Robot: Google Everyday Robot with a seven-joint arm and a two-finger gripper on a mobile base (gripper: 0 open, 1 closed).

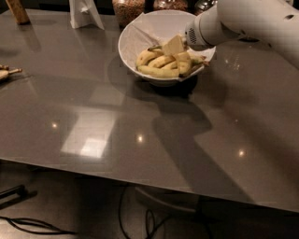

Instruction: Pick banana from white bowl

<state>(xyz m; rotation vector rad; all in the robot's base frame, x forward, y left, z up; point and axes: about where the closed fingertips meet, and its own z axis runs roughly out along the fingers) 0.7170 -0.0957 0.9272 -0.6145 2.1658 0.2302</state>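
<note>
The white bowl (140, 32) stands at the back of the grey table, right of centre. Several yellow bananas lie in it. The longest, curved banana (156, 71) lies over the top and right side of the pile, and a dark stem end shows at the right (204, 59). My gripper (176, 50) comes in on the white arm (243, 21) from the upper right and is down inside the bowl, right on top of the pile. It hides part of the bananas beneath it.
Glass jars of grains (128, 9) stand just behind the bowl. A white stand (85, 14) and a wooden object (17, 10) are at the back left. A small object (5, 73) lies at the left edge. Cables hang under the table's front edge (140, 184).
</note>
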